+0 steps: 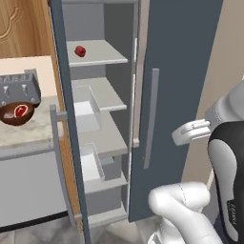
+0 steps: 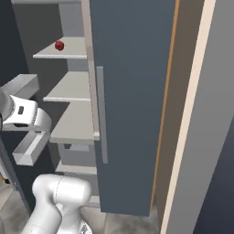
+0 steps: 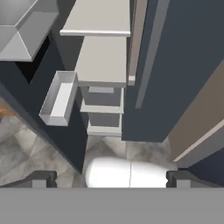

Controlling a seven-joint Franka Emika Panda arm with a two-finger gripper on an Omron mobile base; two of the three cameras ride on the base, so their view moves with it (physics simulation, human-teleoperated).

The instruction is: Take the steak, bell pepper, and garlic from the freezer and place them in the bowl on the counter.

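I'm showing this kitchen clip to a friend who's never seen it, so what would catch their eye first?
Probably the tall dark freezer, open, with a small red bell pepper alone on its upper white shelf. Next, left of it on the counter, the brown bowl with the steak in it. The gripper is open, holding nothing.

The arm is built of glossy white rounded segments with a black joint band carrying a small, unreadable grey marking, a pale grey-white link beside the freezer door, and two small dark finger tips, apparently squared.
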